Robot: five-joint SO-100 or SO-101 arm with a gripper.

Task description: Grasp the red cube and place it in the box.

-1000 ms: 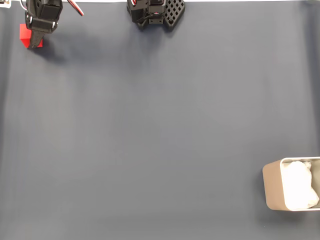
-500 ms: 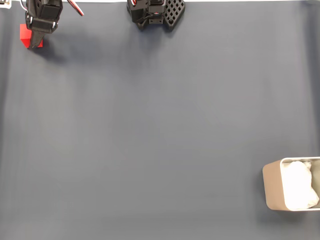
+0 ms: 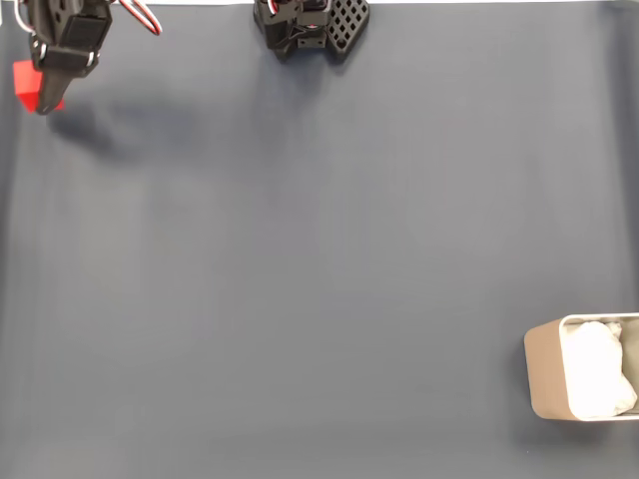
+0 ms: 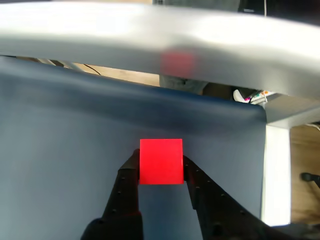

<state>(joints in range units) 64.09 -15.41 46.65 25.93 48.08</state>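
Note:
The red cube [image 3: 24, 84] is at the far top left of the fixed view, with my black gripper [image 3: 43, 97] shut on it. Its shadow falls apart from it to the right on the dark mat, so it hangs above the surface. In the wrist view the red cube [image 4: 161, 161] sits squarely between the two black fingers [image 4: 127, 182], one pressing on each side of it. The beige box [image 3: 544, 374] with white wrinkly padding [image 3: 599, 369] stands at the bottom right edge of the fixed view, far from the gripper.
The arm's black base [image 3: 310, 25] sits at the top middle of the fixed view. A dark grey mat [image 3: 319, 259] covers the table. In the wrist view a grey metal rail [image 4: 160, 40] runs beyond the mat's far edge, and the mat ends at the right [image 4: 263, 165].
The gripper has moved left toward the mat's edge with the red cube in it. Its shadow now lies further from it, so cube and gripper have risen.

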